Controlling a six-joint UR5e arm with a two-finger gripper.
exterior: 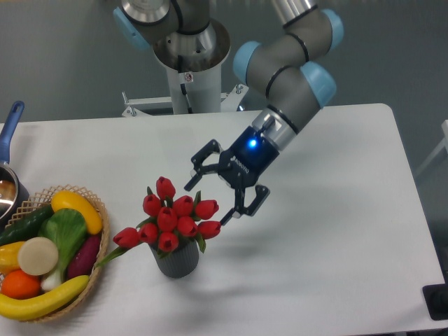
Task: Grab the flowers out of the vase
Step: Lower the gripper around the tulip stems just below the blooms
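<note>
The flowers (171, 218), a bunch of red tulip buds with green leaves, stand in the small dark grey ribbed vase (177, 261) on the white table, left of centre near the front. My gripper (208, 198) hangs just right of and slightly above the bunch, angled down to the left. Its two black fingers are spread open, one fingertip (190, 183) above the buds and the other at their right edge. Nothing is held between them.
A wicker basket (98, 252) with fruit and vegetables sits at the front left. A blue-handled pot (10, 129) stands at the left edge. The robot's base column (187, 77) rises behind the table.
</note>
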